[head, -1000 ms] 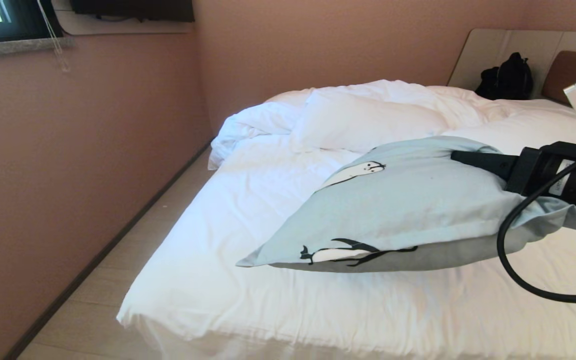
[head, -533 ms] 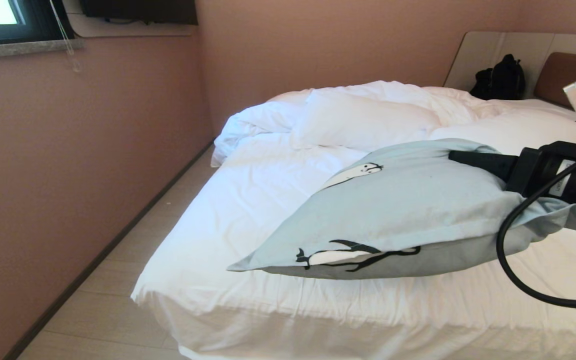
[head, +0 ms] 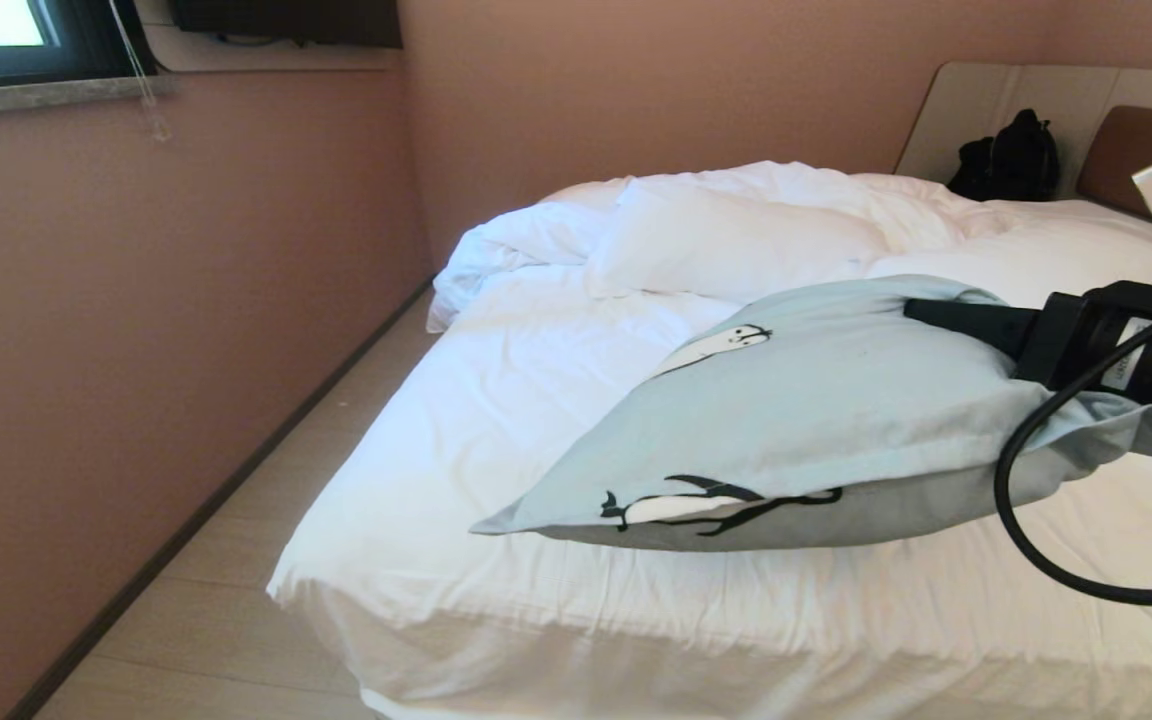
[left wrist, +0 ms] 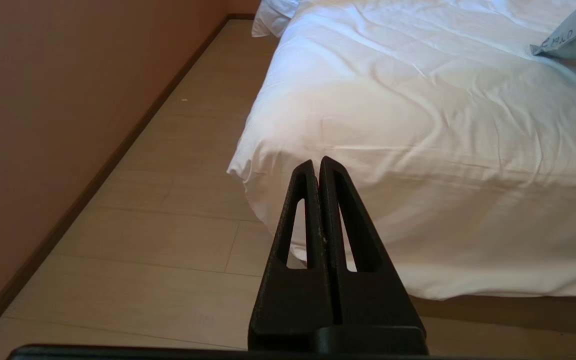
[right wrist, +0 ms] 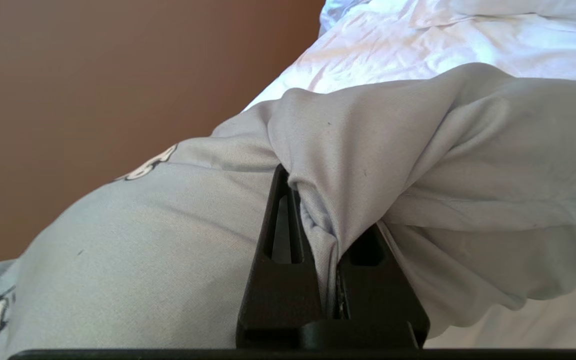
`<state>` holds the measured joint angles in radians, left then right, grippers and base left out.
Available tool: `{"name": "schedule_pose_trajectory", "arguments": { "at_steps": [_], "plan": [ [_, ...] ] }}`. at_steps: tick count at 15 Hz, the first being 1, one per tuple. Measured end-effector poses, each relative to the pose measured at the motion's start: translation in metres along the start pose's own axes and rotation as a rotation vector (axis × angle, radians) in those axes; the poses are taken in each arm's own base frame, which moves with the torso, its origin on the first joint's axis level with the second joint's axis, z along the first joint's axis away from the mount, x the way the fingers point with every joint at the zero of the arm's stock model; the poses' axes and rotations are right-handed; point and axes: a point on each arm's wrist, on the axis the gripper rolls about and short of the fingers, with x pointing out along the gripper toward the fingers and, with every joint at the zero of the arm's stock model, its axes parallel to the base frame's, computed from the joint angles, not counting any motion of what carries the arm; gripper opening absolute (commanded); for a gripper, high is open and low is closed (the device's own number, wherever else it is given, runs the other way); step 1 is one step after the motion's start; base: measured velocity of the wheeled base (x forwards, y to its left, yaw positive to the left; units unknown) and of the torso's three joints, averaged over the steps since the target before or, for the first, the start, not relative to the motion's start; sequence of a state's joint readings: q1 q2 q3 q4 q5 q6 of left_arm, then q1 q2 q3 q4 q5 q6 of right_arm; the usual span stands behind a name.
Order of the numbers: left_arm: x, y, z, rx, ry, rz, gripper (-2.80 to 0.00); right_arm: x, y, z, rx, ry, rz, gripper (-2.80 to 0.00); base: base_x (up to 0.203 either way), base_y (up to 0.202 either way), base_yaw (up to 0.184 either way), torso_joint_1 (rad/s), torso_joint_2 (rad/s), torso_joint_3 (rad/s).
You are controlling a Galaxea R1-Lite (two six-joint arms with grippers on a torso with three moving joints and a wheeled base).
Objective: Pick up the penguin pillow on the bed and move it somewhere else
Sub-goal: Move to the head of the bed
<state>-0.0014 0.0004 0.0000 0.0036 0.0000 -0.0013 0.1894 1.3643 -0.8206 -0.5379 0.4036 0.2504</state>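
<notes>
The penguin pillow [head: 796, 420], pale blue-grey with black-and-white penguins, hangs tilted just above the bed [head: 536, 380] on the right side of the head view. My right gripper [head: 911, 310] reaches in from the right and is shut on a bunched fold at the pillow's upper end. In the right wrist view the fabric [right wrist: 143, 240] is pinched between the fingers of the right gripper [right wrist: 318, 215]. My left gripper [left wrist: 317, 162] is shut on nothing, low by the bed's near corner [left wrist: 418, 100]. A lettered corner of the pillow [left wrist: 573, 37] shows there.
A plain white pillow [head: 736, 240] and rumpled duvet [head: 516, 250] lie at the bed's far side. A black backpack [head: 1011, 158] leans against the headboard [head: 1136, 140]. A strip of floor [head: 236, 560] runs between the bed and the pink wall [head: 136, 350] on the left.
The whole head view has shifted, so the camera moved; more of the bed's near edge and corner shows now. The pillow stays held the same way in my right gripper.
</notes>
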Motion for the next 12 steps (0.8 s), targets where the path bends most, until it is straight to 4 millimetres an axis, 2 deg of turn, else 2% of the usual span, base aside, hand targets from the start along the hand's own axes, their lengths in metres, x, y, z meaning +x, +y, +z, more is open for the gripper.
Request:
{"name": "schedule_pose_trajectory", "arguments": {
  "at_steps": [7,12],
  "plan": [
    [0.0,0.0,0.0,0.0,0.0,0.001,-2.8,-0.002,-0.002,0.002,-0.001,-0.01,-0.007,-2.8,0.0,-0.19,0.001,0.002,0.0,0.002],
    [0.0,0.0,0.0,0.0,-0.001,0.001,-2.8,-0.008,-0.011,0.008,-0.001,-0.024,-0.021,-2.8,0.0,-0.196,0.001,0.004,0.0,0.003]
  ]
}}
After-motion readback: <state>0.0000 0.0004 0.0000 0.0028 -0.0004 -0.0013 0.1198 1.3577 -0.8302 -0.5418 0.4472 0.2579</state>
